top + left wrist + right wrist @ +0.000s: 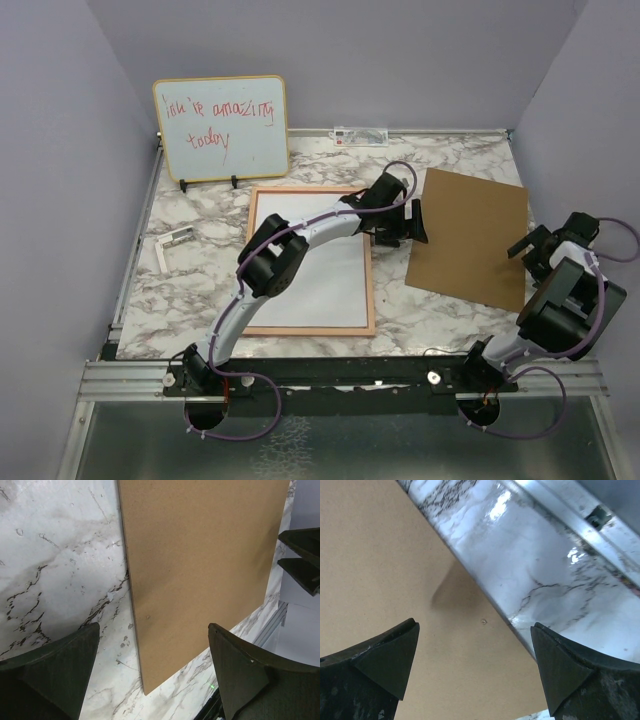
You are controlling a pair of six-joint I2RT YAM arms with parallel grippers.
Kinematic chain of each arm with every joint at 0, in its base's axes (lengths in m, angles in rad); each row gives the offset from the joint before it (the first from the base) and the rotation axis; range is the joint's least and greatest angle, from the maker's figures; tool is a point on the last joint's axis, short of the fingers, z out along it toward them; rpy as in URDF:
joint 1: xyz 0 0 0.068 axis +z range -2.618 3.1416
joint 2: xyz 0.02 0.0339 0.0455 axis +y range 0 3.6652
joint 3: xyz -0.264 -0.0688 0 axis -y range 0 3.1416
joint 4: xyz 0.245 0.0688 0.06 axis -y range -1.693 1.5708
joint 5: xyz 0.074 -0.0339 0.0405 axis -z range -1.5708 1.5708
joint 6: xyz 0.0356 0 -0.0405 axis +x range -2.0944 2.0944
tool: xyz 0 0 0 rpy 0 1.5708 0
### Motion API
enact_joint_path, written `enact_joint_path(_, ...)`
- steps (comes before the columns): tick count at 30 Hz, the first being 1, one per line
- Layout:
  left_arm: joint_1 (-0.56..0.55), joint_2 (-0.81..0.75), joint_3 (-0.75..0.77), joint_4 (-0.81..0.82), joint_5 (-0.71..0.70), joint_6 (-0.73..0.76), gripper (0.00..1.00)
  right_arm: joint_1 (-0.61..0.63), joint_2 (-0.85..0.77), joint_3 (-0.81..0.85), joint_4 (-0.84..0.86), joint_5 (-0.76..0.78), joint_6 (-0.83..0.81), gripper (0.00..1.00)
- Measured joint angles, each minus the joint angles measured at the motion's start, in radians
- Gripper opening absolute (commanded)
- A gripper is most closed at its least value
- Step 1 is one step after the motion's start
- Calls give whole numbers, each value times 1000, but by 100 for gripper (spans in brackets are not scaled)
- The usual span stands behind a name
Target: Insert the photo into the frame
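Left gripper (417, 222) spread, empty | right gripper (520, 248) spread, empty | white-side-up paper photo (330, 280) (face down, I think) lies inside thin pinkish wood frame (371, 270) | flat brown board (470, 240) sits right of it, between both grippers

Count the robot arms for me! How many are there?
2. The left arm reaches across the frame; the right arm bends near the table's right edge, beside the brown board. None seems hidden.

Whiteboard (221, 128) upright rear-left; metal bracket (178, 237) nr it.
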Motion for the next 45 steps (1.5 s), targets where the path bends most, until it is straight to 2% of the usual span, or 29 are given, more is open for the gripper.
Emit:
enact_joint_path(11, -4, 27, 43, -35, 0, 5, 78, -2, 42, 3, -28, -127, 19, 95)
enact_joint_path(21, -5, 63, 99, -74, 67, 25, 65, -17, -21, -70, 8, -238, 35, 94)
enact_joint_path(33, 5, 40, 111, -179, 56, 70, 63, -27, -107, -188, 128, -340, 74, 92)
enact_joint_path(45, 16, -61, 85, -289, -27, 118, 62, -27, -167, -257, 138, -461, 127, 91)
